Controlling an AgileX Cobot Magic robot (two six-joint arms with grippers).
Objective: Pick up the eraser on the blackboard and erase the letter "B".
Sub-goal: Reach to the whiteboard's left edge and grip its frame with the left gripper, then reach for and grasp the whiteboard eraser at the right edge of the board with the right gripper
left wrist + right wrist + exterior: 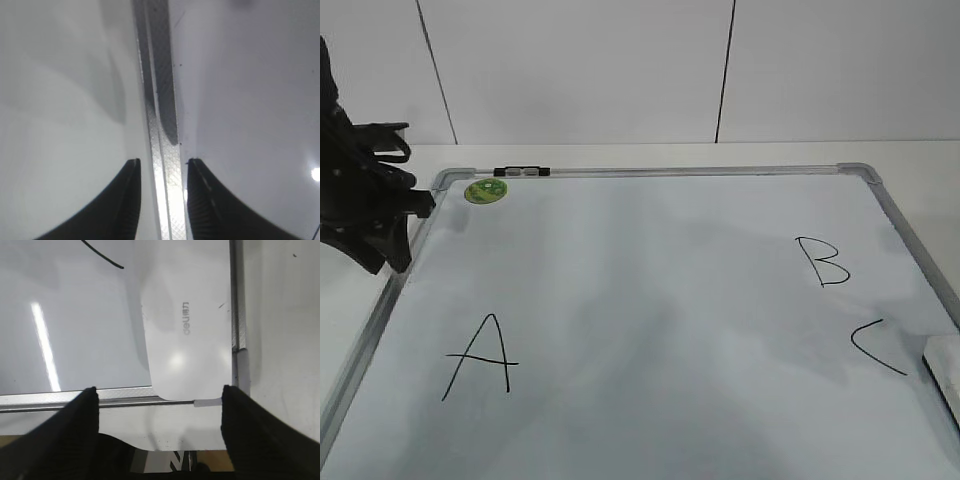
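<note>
The smooth white eraser (pixel 187 335) lies on the glossy blackboard (pixel 650 290), between the right gripper's (pixel 159 402) spread jaws. The left gripper's (pixel 162 172) ribbed jaws stand apart, apparently astride the metal frame (pixel 160 100). Only the exterior view shows the letter "B" (pixel 822 262).

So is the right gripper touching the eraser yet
Apart. In the right wrist view the right gripper is open, its fingers still above the eraser.
</note>
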